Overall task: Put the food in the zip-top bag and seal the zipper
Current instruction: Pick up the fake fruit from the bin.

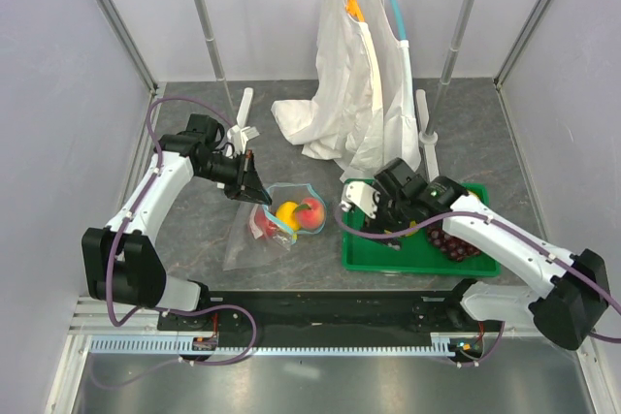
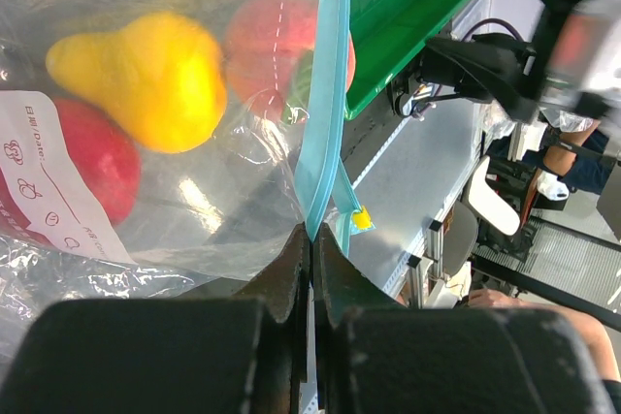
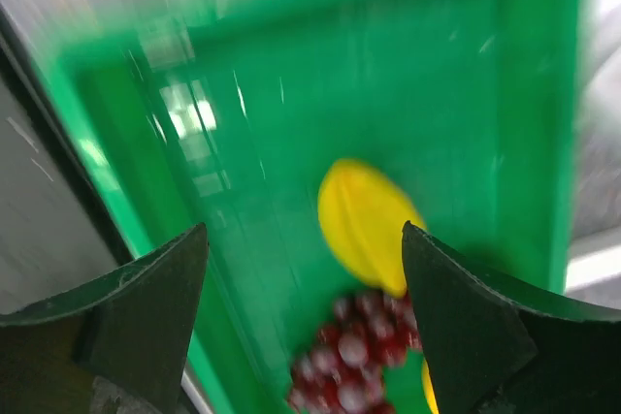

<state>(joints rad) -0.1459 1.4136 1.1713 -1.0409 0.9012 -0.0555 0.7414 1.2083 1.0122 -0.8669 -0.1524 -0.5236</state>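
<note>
The clear zip-top bag (image 1: 254,239) lies on the table with its mouth lifted. Inside it are a yellow pear (image 2: 146,75), a red fruit (image 2: 92,157) and a pink-orange peach (image 2: 277,41). My left gripper (image 2: 312,236) is shut on the end of the teal zipper (image 2: 326,94), next to a small yellow slider tab (image 2: 361,218); it also shows in the top view (image 1: 248,184). My right gripper (image 3: 303,239) is open and empty above the green tray (image 3: 291,94), over a yellow piece (image 3: 367,225) and the dark grape bunch (image 3: 354,356).
The green tray (image 1: 388,257) sits right of the bag, with grapes (image 1: 456,241) at its right end. White garments (image 1: 354,94) hang from a rail at the back, trailing onto the table. The rail's left post stands behind the left gripper.
</note>
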